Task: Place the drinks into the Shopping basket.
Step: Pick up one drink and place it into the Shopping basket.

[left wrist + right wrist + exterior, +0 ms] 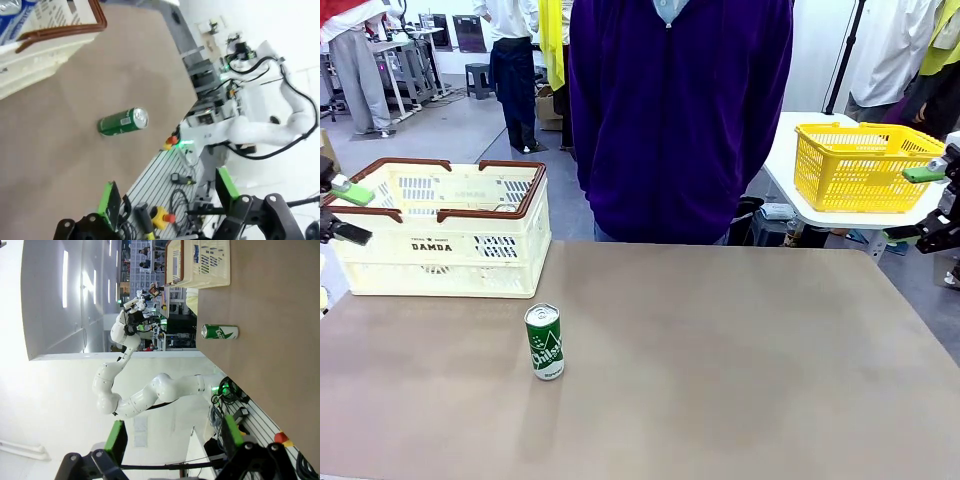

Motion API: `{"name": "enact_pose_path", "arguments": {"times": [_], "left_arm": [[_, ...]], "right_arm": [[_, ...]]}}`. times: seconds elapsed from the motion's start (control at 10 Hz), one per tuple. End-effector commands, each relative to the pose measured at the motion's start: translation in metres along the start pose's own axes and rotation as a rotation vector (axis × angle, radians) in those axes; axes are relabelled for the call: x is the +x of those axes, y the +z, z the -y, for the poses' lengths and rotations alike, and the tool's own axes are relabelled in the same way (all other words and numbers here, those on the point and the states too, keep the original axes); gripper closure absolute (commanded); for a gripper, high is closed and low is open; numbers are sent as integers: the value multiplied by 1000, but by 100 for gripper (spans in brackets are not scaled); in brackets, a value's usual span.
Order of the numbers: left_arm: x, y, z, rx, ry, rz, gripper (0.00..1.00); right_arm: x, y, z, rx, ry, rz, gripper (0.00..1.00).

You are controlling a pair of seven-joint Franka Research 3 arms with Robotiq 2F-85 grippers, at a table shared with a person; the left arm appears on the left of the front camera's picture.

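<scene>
One green can stands upright on my table, just in front of the Shopping basket. Left gripper hangs beside the basket with fingers apart and empty; right gripper, far across from it, same.

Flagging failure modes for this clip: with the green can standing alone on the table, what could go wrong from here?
1. The slim green can stands upright in the open; an off-centre approach by the open left gripper may tip it and let it roll.
2. The shopping basket has a raised brown rim; a low carry could strike it.
</scene>
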State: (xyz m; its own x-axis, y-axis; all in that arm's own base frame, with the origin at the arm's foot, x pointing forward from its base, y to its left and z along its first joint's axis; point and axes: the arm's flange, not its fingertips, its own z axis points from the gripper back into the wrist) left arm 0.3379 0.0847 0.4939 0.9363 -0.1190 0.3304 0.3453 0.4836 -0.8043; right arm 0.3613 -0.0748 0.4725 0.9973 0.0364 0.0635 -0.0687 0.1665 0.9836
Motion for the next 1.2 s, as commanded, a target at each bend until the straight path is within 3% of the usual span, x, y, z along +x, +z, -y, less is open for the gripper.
{"name": "enact_pose_path", "arguments": {"times": [0.0, 0.9, 1.1], "left_arm": [[-7, -5, 11, 56, -13, -21, 0], [-2, -5, 12, 45, -21, -24, 0], [-7, -56, 78, 266, 9, -122, 0]], "right_arm": [[-1, 2, -4, -12, -11, -14, 0], [-1, 2, -4, -12, -11, -14, 0], [-1, 2, -4, -12, -11, -14, 0]]}}
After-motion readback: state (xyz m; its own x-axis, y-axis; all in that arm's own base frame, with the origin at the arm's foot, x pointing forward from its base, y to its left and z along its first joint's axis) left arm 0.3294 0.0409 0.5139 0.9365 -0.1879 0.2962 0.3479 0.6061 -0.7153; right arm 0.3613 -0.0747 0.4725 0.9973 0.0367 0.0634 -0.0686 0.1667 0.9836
